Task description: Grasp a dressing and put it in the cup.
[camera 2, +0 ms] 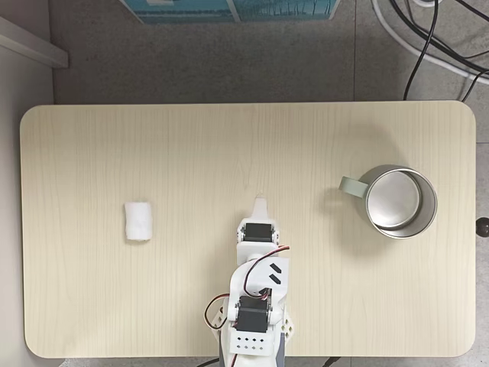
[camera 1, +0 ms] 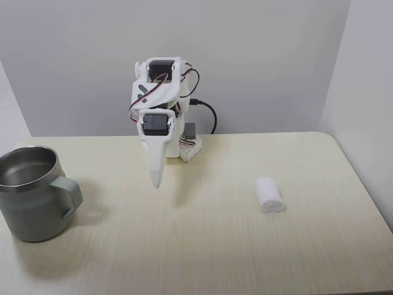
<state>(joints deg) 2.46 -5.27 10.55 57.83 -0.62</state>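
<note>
The dressing (camera 1: 269, 195) (camera 2: 138, 222) is a small white gauze roll lying on its side on the table, right of centre in the front fixed view and at the left in the top-down one. The cup (camera 1: 32, 192) (camera 2: 400, 202) is a big grey-green steel mug, upright and with nothing inside, its handle (camera 1: 69, 195) turned toward the arm. My gripper (camera 1: 157, 179) (camera 2: 261, 203) hangs between them near the table's middle, tip pointing down, jaws together and holding nothing. It touches neither object.
The arm's base (camera 1: 186, 147) (camera 2: 253, 338) is fixed at one long edge of the light wood table (camera 1: 202, 246) (camera 2: 229, 145). Black cables (camera 2: 428, 46) and a blue box (camera 2: 229, 9) lie on the floor beyond the far edge.
</note>
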